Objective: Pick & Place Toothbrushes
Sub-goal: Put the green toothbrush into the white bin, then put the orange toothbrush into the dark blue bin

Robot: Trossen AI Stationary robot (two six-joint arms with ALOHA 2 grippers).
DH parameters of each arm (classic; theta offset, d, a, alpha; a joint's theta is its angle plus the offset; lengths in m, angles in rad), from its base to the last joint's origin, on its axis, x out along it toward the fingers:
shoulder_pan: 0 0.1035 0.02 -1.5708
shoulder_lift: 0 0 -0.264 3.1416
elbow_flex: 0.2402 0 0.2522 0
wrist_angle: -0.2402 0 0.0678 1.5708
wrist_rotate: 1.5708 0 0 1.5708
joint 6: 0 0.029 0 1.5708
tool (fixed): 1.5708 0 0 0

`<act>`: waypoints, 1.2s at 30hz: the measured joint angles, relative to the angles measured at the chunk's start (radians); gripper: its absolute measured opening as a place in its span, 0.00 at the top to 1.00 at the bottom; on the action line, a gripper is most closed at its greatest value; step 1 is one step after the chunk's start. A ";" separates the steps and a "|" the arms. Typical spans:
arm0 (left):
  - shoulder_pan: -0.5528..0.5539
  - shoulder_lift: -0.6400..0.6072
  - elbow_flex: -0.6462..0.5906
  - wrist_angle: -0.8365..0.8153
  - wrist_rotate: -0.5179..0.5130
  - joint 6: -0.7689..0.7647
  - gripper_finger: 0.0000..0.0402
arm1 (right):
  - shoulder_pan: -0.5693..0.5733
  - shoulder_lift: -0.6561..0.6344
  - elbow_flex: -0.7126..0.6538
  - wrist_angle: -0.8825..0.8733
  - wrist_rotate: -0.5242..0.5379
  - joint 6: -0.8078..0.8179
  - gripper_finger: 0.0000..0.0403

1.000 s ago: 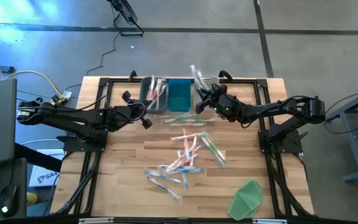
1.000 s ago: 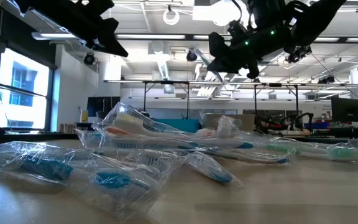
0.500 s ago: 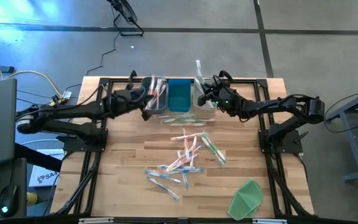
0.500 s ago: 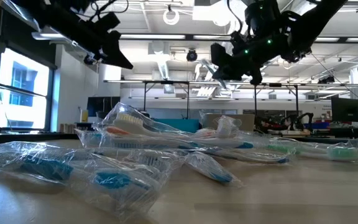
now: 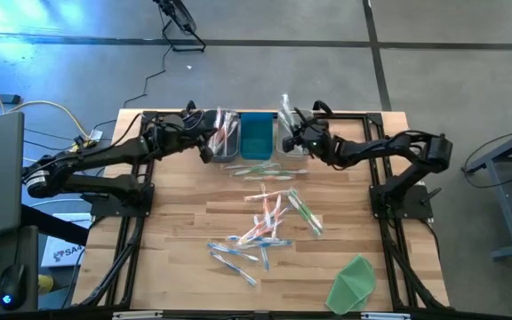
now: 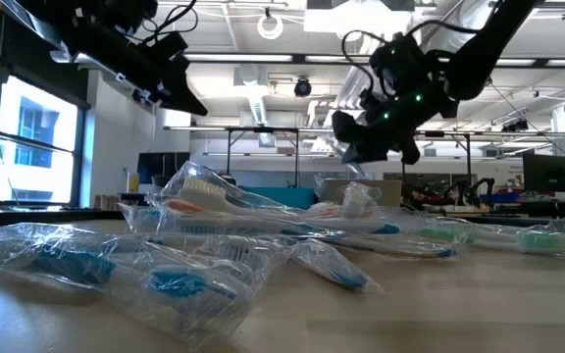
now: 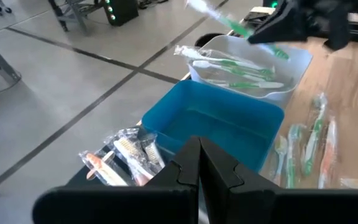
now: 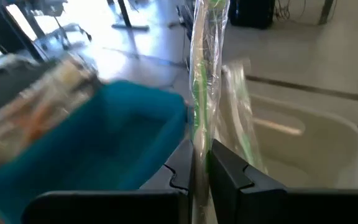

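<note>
Since the earlier frames the left arm has shifted only slightly near the back row, and the right gripper has lowered its wrapped brush over the bins. High view: left gripper (image 5: 210, 142) sits just beside the clear bin (image 5: 224, 147) w/ pink/orange brushes; right gripper (image 5: 290, 135) hangs over the white bin (image 5: 285, 140), pinched on a green toothbrush (image 5: 284, 105) that sticks up and back. Between them the blue bin (image 5: 258, 135) looks bare. Still lots left – a loose pile of toothbrushes (image 5: 269, 218) mid-table, a few more near the bins (image 5: 265, 171), plus a green sheet (image 5: 352, 283) at the front corner; I'd judge the sort well under halfway. Low view: shows what the top-down shot can't – both grippers ride well above the table, right one (image 6: 353, 149) tilted down, left one (image 6: 179, 93) high; wrapped brushes (image 6: 263, 211) fill the foreground, bins hidden behind them. Left wrist view: fingers (image 7: 199, 163) closed together, nothing between them; blue bin (image 7: 222, 127) confirmed empty, white bin (image 7: 253, 62) holds several green brushes, pink ones (image 7: 126, 158) lie in wrap nearby. Right wrist view: fingers (image 8: 219, 163) clamp the wrapper of the green brush (image 8: 202, 74), upright, white bin (image 8: 303, 146) right below – release looks like the next step.
</note>
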 joint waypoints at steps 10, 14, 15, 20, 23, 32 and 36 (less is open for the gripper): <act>0.000 0.000 0.000 -0.001 0.001 0.000 1.00 | -0.026 0.067 0.000 -0.015 -0.009 0.023 0.95; 0.000 0.000 0.000 -0.001 0.001 -0.001 1.00 | -0.025 0.067 0.000 -0.039 -0.008 0.023 0.95; 0.000 0.000 0.000 -0.001 0.001 -0.001 1.00 | -0.025 0.067 0.000 -0.039 -0.009 0.023 0.95; 0.000 0.000 0.000 -0.002 0.000 -0.003 1.00 | -0.025 0.067 0.000 -0.039 -0.022 0.024 0.95; 0.000 0.000 0.000 -0.006 0.000 -0.006 1.00 | -0.025 0.067 0.000 -0.038 -0.040 0.024 0.92; 0.000 0.000 0.000 -0.012 0.000 -0.008 1.00 | -0.025 0.067 0.000 -0.039 -0.028 0.022 0.76; 0.000 0.000 0.000 -0.012 -0.001 -0.008 1.00 | -0.022 0.067 0.000 -0.041 -0.006 0.018 0.70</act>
